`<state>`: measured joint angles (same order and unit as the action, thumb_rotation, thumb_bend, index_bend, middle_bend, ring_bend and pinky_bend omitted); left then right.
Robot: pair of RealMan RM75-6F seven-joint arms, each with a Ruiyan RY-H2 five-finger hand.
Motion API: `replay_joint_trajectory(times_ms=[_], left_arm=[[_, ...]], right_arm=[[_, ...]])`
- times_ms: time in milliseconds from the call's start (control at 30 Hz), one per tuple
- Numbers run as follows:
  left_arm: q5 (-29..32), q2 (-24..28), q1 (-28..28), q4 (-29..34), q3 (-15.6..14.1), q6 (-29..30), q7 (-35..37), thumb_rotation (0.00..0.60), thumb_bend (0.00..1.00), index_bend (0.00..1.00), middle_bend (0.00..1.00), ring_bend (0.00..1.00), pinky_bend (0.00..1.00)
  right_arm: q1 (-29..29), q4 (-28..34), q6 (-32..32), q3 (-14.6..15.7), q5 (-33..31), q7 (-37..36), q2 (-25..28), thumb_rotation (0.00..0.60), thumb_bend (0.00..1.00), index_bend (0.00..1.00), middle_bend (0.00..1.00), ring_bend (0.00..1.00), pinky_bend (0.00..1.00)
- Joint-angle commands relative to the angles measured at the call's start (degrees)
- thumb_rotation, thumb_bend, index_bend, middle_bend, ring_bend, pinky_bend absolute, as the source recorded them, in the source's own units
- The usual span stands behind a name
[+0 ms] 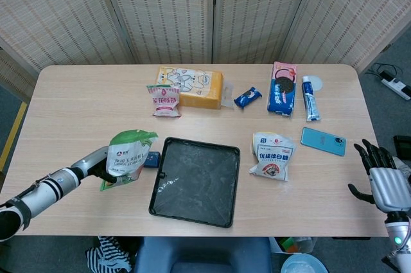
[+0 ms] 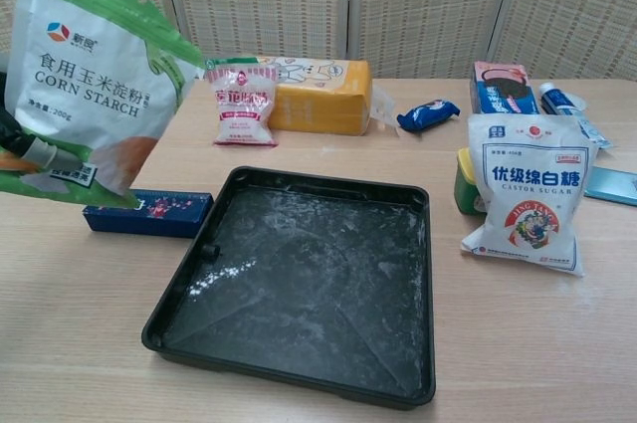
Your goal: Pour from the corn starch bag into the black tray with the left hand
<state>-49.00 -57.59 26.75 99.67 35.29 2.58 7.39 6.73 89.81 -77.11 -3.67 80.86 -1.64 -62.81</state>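
Left hand (image 1: 103,160): grips the corn starch bag (image 1: 128,155) by its lower part, raised above the table's near-left area, just left of the black tray (image 1: 221,212). Bag: near upright, long axis vertical, top upward, label facing the robot. Tray: powder streaks inside; pour judged done, setting down left. Right hand (image 1: 379,180): fingers spread, empty, off the right edge.

Castor sugar bag (image 2: 525,203), orange box (image 1: 192,87), pink packet (image 2: 242,103), toothpaste (image 1: 309,106), blue phone (image 1: 323,140) on table (image 1: 77,106).
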Motion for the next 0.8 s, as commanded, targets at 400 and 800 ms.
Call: replay_joint_trajectory(times_ms=[400, 800], left_arm=[[9.52, -28.63, -18.64, -29.05, 27.35, -35.00, -23.66, 0.600, 0.36, 0.85, 0.86, 0.99, 1.00], [19.29, -38.81, -14.82, -50.19, 30.65, -49.07, -36.63, 0.600, 0.36, 0.85, 0.86, 0.99, 1.00]], right_arm=[[0.34, -0.09, 0.60, 0.20, 0.14, 0.25, -0.25, 0.600, 0.28, 0.00, 0.00, 0.00, 0.00], [0.24, 0.00, 0.41, 0.29, 0.16, 0.44, -0.28, 0.600, 0.28, 0.00, 0.00, 0.00, 0.00]])
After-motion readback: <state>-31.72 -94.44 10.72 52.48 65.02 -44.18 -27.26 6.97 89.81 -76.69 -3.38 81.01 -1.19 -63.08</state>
